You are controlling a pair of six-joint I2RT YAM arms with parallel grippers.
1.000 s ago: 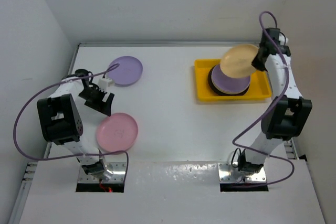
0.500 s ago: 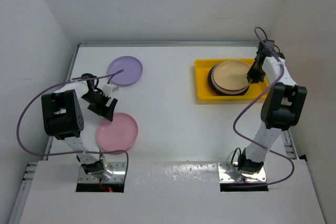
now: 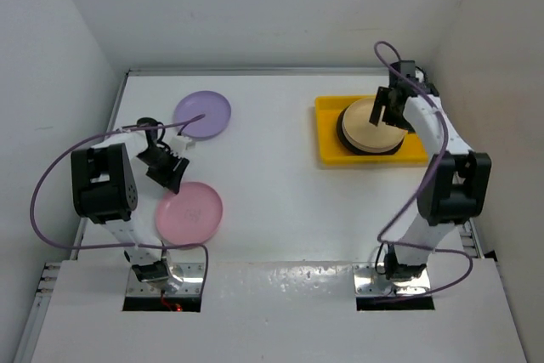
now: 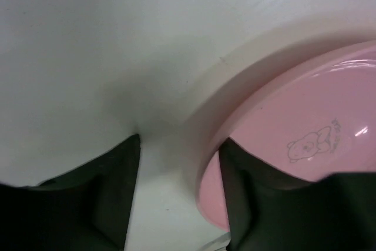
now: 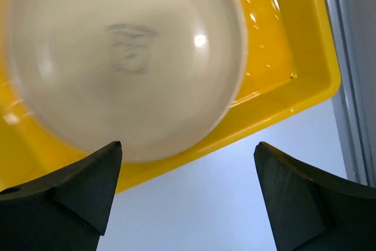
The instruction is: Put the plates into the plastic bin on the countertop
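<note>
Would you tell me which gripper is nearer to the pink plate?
Left. The left gripper is at the pink plate, over its rim; the right gripper hangs above the distant bin.

Under the right gripper (image 5: 188, 148), the plastic bin (image 5: 282, 57) is shiny, smooth yellow plastic; the cream plate (image 5: 123, 57) shines too. By the left gripper (image 4: 180, 140), the pink plate (image 4: 294, 127) looks glossy, the countertop (image 4: 117, 39) smooth.
</note>
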